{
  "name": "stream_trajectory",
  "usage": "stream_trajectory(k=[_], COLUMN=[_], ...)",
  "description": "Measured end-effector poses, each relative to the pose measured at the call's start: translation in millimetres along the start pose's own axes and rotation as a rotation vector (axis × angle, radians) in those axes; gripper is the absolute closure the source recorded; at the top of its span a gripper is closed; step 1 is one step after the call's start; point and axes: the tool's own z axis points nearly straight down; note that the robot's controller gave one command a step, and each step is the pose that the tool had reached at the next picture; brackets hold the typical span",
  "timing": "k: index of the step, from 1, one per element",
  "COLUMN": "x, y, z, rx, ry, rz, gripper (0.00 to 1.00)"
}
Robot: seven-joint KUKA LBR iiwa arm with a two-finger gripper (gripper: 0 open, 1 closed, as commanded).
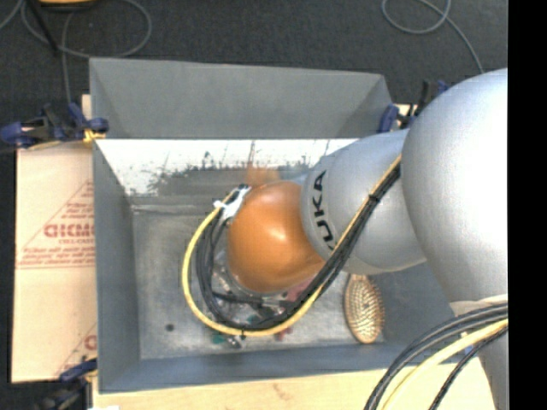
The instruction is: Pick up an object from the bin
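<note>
hairbrush (365, 313) top under arm (376, 203), green scrap (224, 338) indistinct

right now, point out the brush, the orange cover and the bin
brush (365, 308), camera view, its bristled oval head
orange cover (269, 237), camera view, middle of its dome
bin (239, 101), camera view, its far wall

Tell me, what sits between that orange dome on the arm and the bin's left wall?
In the camera view, the arm's black and yellow cables loop beside the orange dome; past them the bin floor is bare up to the left wall.
</note>
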Motion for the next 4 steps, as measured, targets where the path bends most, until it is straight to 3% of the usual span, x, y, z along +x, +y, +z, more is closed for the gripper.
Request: stream_trajectory(k=[1, 2, 4], x=[0.0, 1.5, 3.6], y=[0, 0, -5], z=[0, -35, -168], rx=[0.0, -0.003, -0.001], ry=[0.0, 0.012, 0.007], rz=[0.001, 0.024, -0.009], gripper=[1.0, 1.0, 1.0])
